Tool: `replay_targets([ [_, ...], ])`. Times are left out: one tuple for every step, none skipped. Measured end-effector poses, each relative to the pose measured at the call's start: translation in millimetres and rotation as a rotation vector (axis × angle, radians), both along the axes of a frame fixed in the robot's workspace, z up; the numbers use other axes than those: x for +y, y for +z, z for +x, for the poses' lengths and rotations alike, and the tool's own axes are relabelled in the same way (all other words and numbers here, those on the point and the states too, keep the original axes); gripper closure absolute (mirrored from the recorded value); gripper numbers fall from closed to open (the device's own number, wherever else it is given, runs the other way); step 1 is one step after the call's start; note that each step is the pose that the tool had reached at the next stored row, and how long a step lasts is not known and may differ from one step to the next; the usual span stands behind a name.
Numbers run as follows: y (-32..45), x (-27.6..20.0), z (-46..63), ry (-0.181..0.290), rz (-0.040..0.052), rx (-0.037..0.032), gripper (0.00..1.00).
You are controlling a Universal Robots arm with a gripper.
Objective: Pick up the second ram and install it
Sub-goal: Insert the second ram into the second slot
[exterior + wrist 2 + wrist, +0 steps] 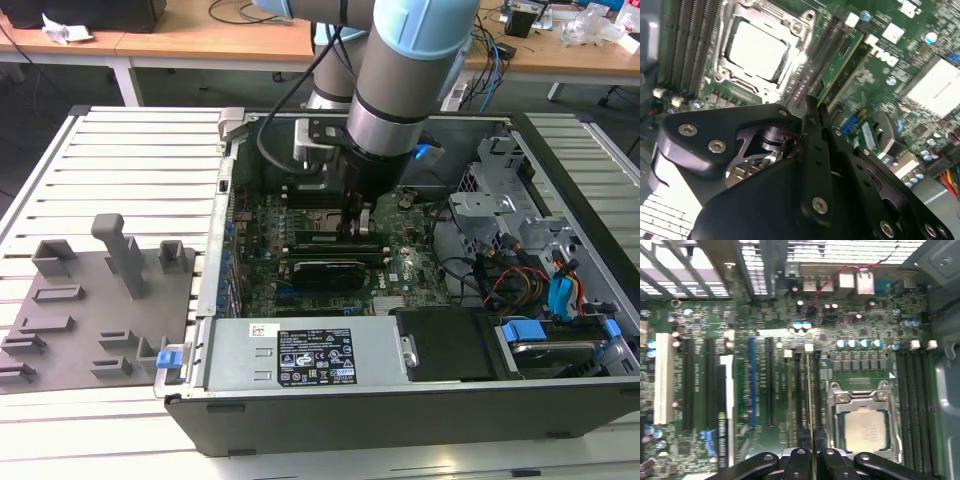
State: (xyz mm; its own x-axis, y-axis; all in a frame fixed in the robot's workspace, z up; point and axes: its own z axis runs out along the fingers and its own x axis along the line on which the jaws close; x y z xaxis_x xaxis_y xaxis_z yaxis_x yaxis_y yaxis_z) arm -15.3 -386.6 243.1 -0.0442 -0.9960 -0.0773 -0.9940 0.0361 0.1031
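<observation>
1. Second ram [810, 405]: seen edge-on in the first wrist view as a thin pale line, standing upright along one of the memory slots [799, 390] just beside the CPU socket [864, 427]. Lined up lengthwise with the slot, as seating needs the contact edge to meet the slot along its whole run.
2. Cannot tell whether fully seated or merely resting in the slot mouth; end clips too small to read.
3. End effector [810, 462]: narrow, fingers pinched on the stick's top edge from both sides near the middle. Held by the thin faces, probably to keep the board vertical and leave the neighbouring slots free.
4. In the second wrist view, fingertips meeting on a green strip that runs away alongside the socket; judged to be the same stick.
5. In the exterior view, arm reaching straight down into the open computer case [215, 300], wrist vertical over the motherboard. Sensible for pushing squarely downward rather than at a slant.
6. Large black-shrouded card [325, 272] lying just beside the working spot, close enough to limit sideways room.
7. Grey fixture tray [100, 300] on the slatted table [120, 150], well apart at the exterior view's left.
</observation>
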Motion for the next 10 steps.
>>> replay_targets([
  [-0.3,2.0,0.0,0.000,-0.0119,0.0001,0.86],
  [-1.0,6.6,0.0,0.000,-0.0379,0.0001,0.86],
  [-1.7,12.8,-0.4,0.000,-0.0597,0.0000,0.86],
  [-2.0,14.0,-1.5,0.000,-0.0633,0.0001,0.86],
  [-2.3,14.0,-2.1,0.000,-0.0635,0.0001,0.86],
  [-2.5,14.0,-2.6,0.000,-0.0635,0.0001,0.86],
  [-3.0,14.0,-2.9,0.000,-0.0631,0.0001,0.86],
  [-3.4,13.9,-2.9,0.000,-0.0631,0.0001,0.86],
  [-5.0,13.4,-3.0,0.000,-0.0630,0.0001,0.86],
  [-6.2,12.0,-3.5,0.000,-0.0632,0.0001,0.86],
])
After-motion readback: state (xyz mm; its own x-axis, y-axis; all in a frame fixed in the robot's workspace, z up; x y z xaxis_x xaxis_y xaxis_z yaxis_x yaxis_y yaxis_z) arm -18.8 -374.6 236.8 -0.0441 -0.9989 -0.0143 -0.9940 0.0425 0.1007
